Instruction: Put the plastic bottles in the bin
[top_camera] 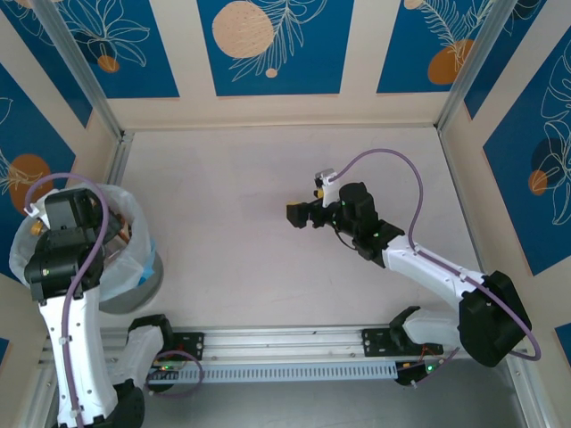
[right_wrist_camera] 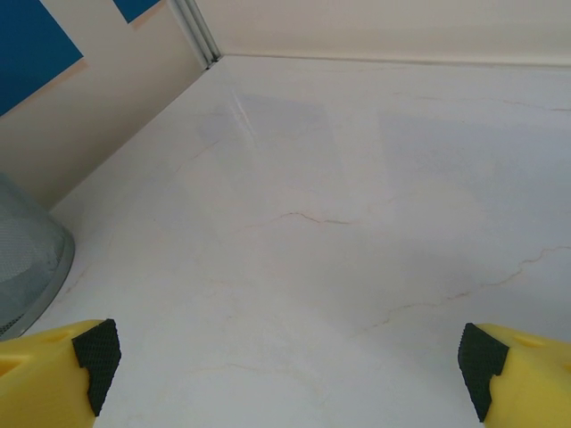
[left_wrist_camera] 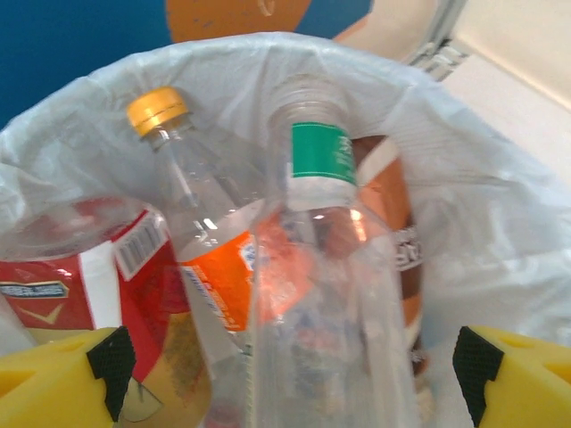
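The bin (top_camera: 147, 278) is round and grey with a white bag liner (left_wrist_camera: 464, 214), and stands at the table's left edge. My left gripper (left_wrist_camera: 285, 379) hangs over its mouth, open, yellow fingers (left_wrist_camera: 53, 379) spread wide. Between them stands a clear uncapped bottle with a green label (left_wrist_camera: 321, 165); neither finger touches it. Behind it in the bag lie a yellow-capped, orange-labelled bottle (left_wrist_camera: 219, 267), a red-labelled one (left_wrist_camera: 53, 285) and a brown-labelled one (left_wrist_camera: 393, 205). My right gripper (top_camera: 299, 214) hovers open over bare table (right_wrist_camera: 294, 267), nothing between its fingers.
The enclosure's cream and blue patterned walls (top_camera: 268, 45) close the table in at the back and on both sides. The bin's grey mesh side (right_wrist_camera: 27, 259) lies left of the right gripper. A metal rail (top_camera: 285, 343) runs along the near edge.
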